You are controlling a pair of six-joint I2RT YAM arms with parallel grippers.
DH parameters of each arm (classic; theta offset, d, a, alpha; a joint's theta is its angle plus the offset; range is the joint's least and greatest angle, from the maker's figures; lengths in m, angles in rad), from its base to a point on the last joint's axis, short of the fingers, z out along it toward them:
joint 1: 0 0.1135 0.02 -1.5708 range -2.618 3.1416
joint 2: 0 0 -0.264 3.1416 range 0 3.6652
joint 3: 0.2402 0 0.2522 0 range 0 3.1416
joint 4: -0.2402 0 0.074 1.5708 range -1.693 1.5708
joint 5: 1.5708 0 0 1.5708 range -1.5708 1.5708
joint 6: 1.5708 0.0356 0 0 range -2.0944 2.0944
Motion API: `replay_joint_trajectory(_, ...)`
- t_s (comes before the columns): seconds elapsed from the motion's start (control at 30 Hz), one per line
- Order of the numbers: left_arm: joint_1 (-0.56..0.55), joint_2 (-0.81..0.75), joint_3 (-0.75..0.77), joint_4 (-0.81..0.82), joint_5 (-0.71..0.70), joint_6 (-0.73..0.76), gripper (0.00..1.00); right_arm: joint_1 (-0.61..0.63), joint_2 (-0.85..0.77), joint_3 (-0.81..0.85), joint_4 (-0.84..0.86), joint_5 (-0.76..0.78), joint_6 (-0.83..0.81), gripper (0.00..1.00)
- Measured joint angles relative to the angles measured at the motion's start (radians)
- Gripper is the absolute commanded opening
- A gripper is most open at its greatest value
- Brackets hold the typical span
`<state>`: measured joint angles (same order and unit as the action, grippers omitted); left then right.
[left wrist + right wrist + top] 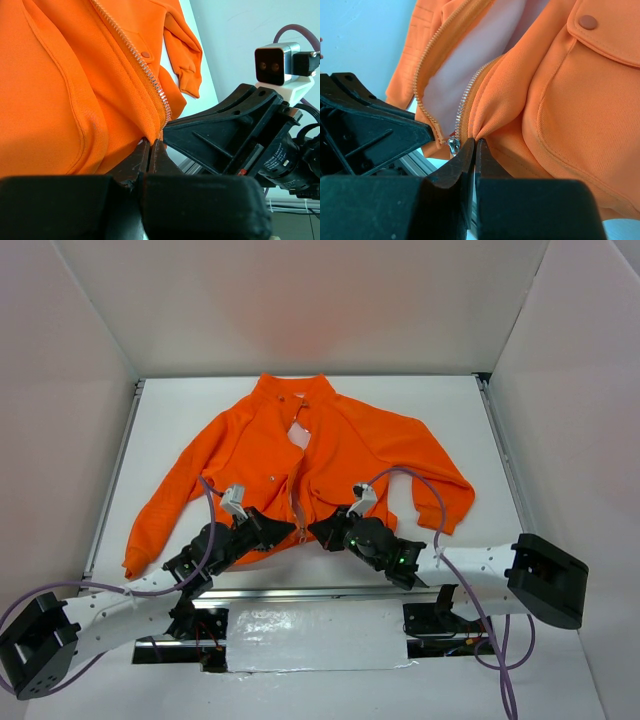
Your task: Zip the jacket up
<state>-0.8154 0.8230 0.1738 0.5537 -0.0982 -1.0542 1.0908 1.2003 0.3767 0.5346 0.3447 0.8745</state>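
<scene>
Left fingers point(136, 161): together, pinching the jacket point(340, 445) hem at the foot of the zipper point(146, 64). Right fingers point(461, 161): together, pinching the opposite hem fold beside the slider point(453, 145). Jacket: unzipped, front up, spread on the white desk point(470, 415), collar at the far side.

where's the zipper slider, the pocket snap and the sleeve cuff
small silver metal zipper slider point(453, 145): right wrist view, its body
round orange pocket snap point(588, 22): right wrist view, its centre
orange fleece sleeve cuff point(189, 82): left wrist view, middle of cuff
</scene>
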Motion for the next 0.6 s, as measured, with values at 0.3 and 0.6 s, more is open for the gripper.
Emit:
replay_joint_trajectory(0.3,0.0,-0.001,0.0,0.0,0.0,0.001,0.0,0.0,0.003,0.003,-0.002,0.0,0.0,0.0)
replay_joint_trajectory(0.6,0.0,0.0,0.0,-0.008,0.0,0.002,0.0,0.0,0.003,0.003,-0.002,0.0,0.0,0.0)
